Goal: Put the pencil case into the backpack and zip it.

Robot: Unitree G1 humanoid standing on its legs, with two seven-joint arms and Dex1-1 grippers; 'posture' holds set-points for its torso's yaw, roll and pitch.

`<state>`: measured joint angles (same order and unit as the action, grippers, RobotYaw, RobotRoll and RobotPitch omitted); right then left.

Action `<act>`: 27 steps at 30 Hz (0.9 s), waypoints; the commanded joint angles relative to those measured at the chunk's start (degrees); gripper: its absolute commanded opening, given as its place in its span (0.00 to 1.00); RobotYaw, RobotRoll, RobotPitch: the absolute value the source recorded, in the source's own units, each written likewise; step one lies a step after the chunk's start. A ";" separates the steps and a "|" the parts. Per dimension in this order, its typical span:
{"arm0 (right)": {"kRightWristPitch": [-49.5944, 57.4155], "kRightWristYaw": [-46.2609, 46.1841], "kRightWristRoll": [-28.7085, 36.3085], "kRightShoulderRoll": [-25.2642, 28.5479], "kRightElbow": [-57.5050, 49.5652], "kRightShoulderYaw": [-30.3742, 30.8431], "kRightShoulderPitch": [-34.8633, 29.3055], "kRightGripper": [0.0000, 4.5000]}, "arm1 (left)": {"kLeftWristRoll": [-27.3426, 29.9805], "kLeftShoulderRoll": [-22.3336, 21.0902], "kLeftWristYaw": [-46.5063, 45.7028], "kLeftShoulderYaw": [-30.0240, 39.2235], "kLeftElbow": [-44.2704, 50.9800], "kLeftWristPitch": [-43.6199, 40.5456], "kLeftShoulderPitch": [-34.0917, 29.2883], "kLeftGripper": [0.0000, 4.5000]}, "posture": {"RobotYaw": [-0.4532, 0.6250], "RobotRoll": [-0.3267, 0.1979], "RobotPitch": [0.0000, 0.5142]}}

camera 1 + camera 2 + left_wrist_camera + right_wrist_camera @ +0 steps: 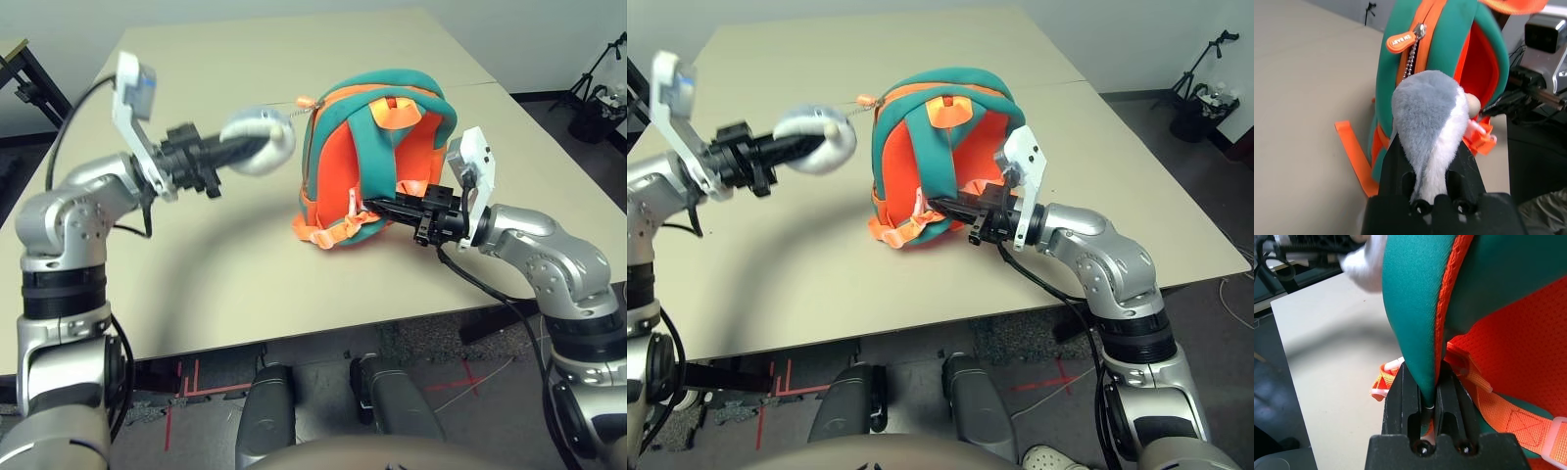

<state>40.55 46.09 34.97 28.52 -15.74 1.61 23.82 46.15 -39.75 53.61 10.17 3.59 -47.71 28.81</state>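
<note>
The teal and orange backpack (407,137) stands on the table's middle with its orange straps facing me. To its left, my left gripper (245,152) is raised above the table and shut on the grey-and-white plush animal (276,132). A bead chain runs taut from the plush to the orange zip pull (1403,41) at the backpack's upper left corner. My right gripper (1431,377) is shut on the edge of a teal shoulder strap (1410,293), low on the backpack's front. The pencil case is out of view.
The beige table (196,274) has a seam running across its far right part. Its front edge lies close below my arms. A black tripod (598,93) stands on the floor at the back right, and a dark stand (24,78) at the far left.
</note>
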 commanded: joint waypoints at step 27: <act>0.49 3.20 -0.97 0.89 0.61 2.66 0.73 0.17 | -5.08 -3.80 0.04 -7.20 1.96 -6.47 -10.03 0.55 | 0.35 0.62 0.20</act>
<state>40.44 47.49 33.90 28.95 -14.97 2.09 24.52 41.31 -42.28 53.05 2.48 5.93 -52.88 19.60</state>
